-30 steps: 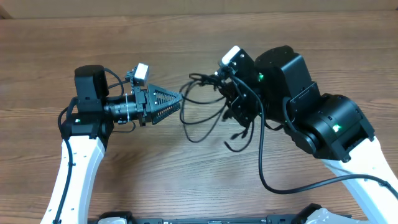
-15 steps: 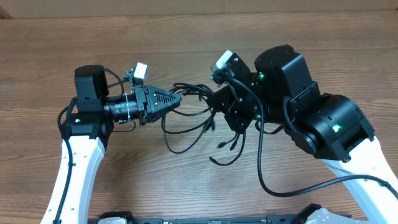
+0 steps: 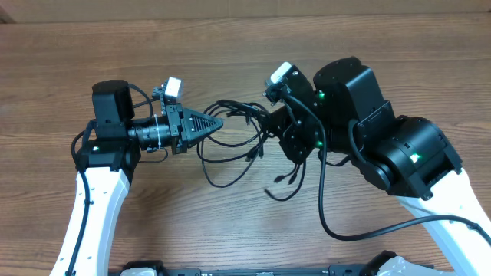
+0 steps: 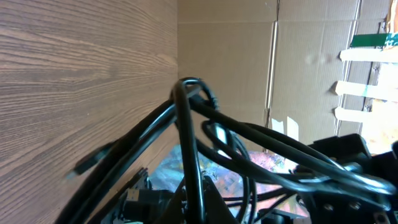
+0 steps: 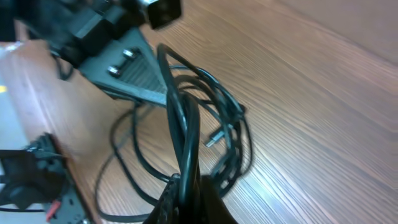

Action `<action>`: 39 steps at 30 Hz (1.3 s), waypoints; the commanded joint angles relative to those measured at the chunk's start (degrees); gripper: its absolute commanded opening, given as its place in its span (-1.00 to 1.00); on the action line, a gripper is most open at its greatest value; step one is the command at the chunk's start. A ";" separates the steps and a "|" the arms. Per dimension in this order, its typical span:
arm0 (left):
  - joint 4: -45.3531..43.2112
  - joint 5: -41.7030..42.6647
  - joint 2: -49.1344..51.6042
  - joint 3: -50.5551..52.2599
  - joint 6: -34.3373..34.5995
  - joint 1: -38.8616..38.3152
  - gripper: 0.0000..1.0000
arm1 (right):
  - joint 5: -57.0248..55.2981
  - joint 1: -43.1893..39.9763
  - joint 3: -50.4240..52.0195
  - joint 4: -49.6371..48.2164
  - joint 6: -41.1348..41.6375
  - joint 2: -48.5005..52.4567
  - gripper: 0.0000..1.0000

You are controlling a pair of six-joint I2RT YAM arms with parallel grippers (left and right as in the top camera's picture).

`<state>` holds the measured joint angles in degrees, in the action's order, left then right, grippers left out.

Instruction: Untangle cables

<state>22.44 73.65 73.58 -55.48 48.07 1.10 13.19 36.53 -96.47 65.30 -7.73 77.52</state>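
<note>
Both jaws now tight on cables (image 3: 242, 109)

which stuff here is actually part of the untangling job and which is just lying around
Part of the job:
- thin black flexible cables, tangled between the arms
- left hand, shut on them
- right hand, shut on them

Just there:
- brown wooden table
- thick black wire fixed to the right arm
- brown cardboard wall

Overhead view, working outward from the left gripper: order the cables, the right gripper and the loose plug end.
1. cables, pinched in the left gripper.
2. right gripper, just across to the right.
3. loose plug end, lower right in the air.
</note>
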 commanded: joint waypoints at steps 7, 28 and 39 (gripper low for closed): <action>-0.26 2.29 0.20 -0.50 -4.07 -0.39 -0.92 | -10.23 0.15 -1.11 3.45 0.20 -0.90 0.31; -62.62 17.05 -0.63 -0.55 40.09 -5.38 -0.92 | -11.21 -0.02 -1.11 -4.07 9.03 -0.87 0.48; -94.14 17.03 -0.63 -0.57 69.35 -5.16 -0.91 | -10.75 0.00 -1.05 -7.93 24.57 -0.76 0.60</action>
<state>-70.65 89.49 73.54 -55.44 108.62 -4.05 2.57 36.51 -96.47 56.84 10.33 77.52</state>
